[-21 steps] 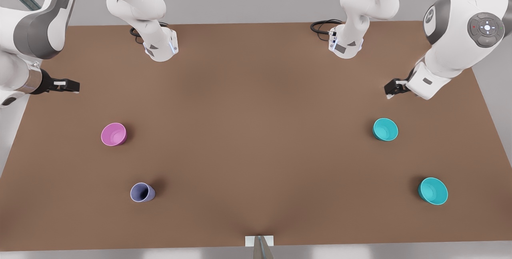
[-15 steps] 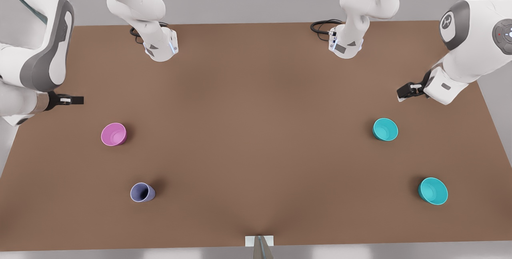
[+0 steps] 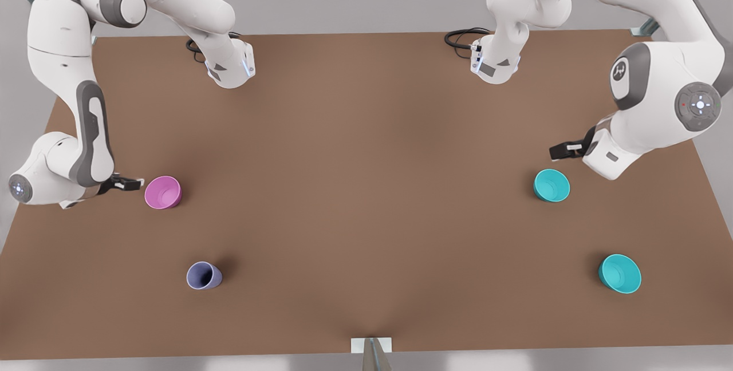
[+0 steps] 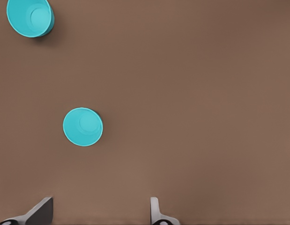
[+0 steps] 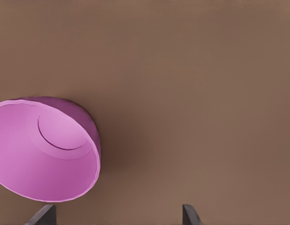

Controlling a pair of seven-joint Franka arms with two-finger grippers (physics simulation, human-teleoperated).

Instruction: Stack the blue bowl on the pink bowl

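The left gripper [image 3: 554, 153] hangs with fingers spread and empty just beside the blue bowl [image 3: 551, 185], well apart from the pink bowl [image 3: 162, 192], where the right gripper [image 3: 136, 184] waits, also spread. A second teal bowl [image 3: 619, 273] looks somewhat larger. A careless right arm could knock the pink bowl.

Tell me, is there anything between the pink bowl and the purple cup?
No. In the front view, only bare brown table lies between the pink bowl and the purple cup.
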